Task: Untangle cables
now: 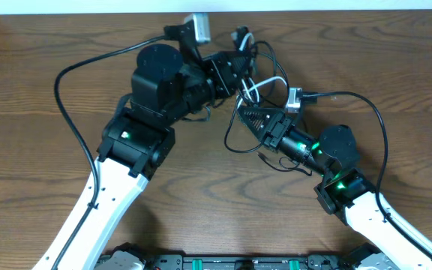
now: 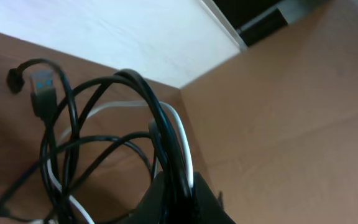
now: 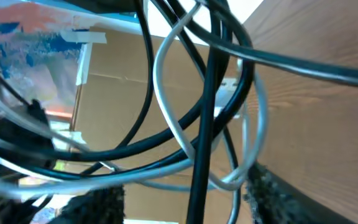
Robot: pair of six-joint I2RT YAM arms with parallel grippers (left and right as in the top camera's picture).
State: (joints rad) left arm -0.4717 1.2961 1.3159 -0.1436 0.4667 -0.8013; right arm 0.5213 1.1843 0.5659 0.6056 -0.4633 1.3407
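The cables (image 1: 255,88) form a tangle of thin black cords and one white cord at the table's upper middle, with black loops trailing toward the front (image 1: 232,139). My left gripper (image 1: 240,75) is shut on a bundle of black and white cables (image 2: 166,134) that rises from between its fingers (image 2: 180,186). A USB plug (image 2: 40,93) hangs at the left of that bundle. My right gripper (image 1: 246,112) sits just below the tangle. Its fingers (image 3: 98,202) stand apart, with black and white cables (image 3: 204,143) crossing the gap between them (image 3: 185,199).
The arms' own thick black cables arc over the wooden table (image 1: 36,187) at the left (image 1: 62,97) and right (image 1: 377,112). The table's far edge (image 1: 313,6) lies close behind the tangle. A brown cardboard wall (image 2: 284,118) shows in the left wrist view.
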